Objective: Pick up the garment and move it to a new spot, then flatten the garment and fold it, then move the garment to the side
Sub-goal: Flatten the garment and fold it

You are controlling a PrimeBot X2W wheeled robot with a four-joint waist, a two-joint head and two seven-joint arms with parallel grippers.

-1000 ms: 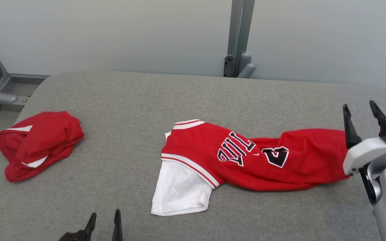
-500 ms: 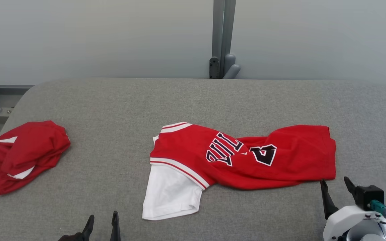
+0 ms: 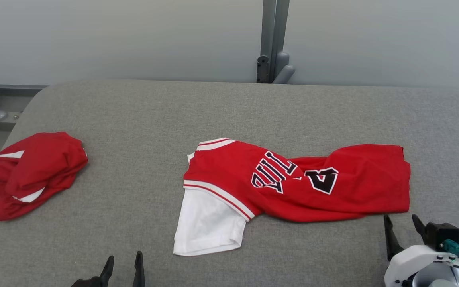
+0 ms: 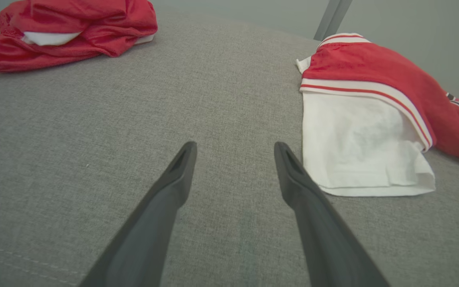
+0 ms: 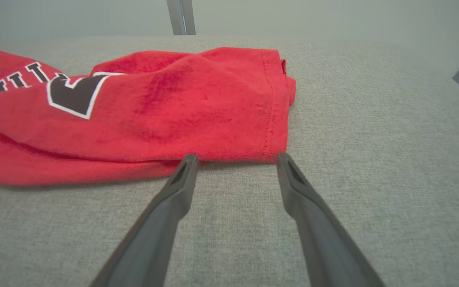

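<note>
Head view: the garment (image 3: 293, 183) lies twisted in the middle of the table (image 3: 134, 115), its long axis running left to right, with the white sleeve (image 3: 209, 227) toward the robot's left and the hem (image 3: 405, 179) toward its right. Flattening looks to be the step in hand.

Left wrist view: the left gripper (image 4: 233, 159) stands wide and empty over bare table, the sleeve just beside it.

Right wrist view: the right gripper (image 5: 233, 159) is spread wide and empty, its tips at the hem's near corner. The next move probably calls for pinching that corner and drawing out the twist.

Grey fabric table (image 3: 142, 119) before a pale wall (image 3: 134, 36); grey post (image 3: 274, 36) behind.
</note>
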